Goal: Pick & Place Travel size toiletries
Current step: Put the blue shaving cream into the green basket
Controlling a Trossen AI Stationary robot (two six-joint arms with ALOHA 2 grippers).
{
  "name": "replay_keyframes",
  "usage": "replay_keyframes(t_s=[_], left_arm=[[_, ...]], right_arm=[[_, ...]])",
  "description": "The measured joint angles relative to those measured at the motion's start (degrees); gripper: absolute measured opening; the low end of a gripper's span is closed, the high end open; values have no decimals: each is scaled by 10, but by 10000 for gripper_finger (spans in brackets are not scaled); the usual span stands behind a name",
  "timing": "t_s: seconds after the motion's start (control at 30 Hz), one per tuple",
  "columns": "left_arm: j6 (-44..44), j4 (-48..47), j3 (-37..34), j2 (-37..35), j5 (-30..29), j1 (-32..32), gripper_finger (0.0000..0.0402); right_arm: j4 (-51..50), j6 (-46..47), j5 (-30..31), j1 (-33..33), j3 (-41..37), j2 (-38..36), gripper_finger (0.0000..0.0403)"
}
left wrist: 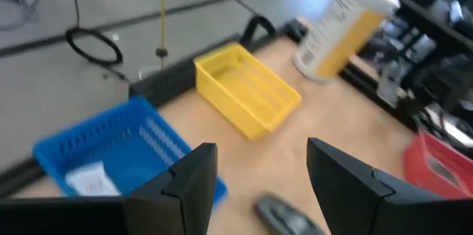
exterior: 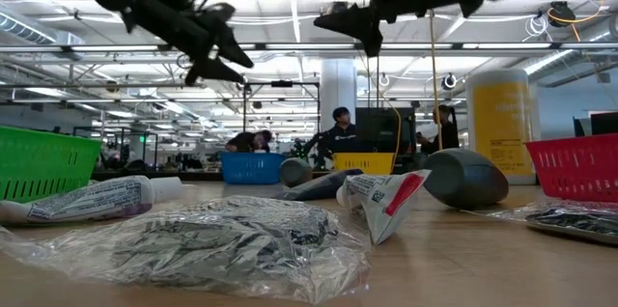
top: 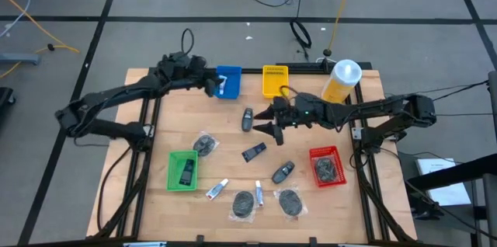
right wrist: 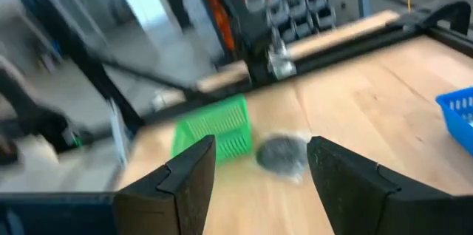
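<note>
Wooden counter (top: 225, 154) carries two toiletry tubes (top: 217, 189) at six o'clock; our right gripper (top: 265, 120), spread and empty, is nearer; left gripper (top: 211, 85), spread, hangs by the blue bin (top: 230, 71).

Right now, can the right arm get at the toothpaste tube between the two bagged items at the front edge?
Probably yes. The right gripper hangs open and empty above mid-table, and the tube lies uncovered with nothing over it, though the bagged items sit close either side.

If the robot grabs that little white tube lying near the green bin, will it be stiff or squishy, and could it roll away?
The tube looks like a soft squeeze tube, so it probably gives under the fingers. Its flat crimped end should keep it from rolling far. It seems light, so a nudge may just slide it across the table.
</note>
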Motion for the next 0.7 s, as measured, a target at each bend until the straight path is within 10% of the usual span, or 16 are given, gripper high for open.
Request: replay_keyframes(t_s=[0.4, 0.7], left_arm=[[-98, -354, 0, -167, -20, -135, 207], [-128, -373, 0, -173, -66, -241, 207]], right_arm=[[-260, -177, -59, 7, 62, 9, 213], [-281, -281, -57, 24, 63, 71, 228]])
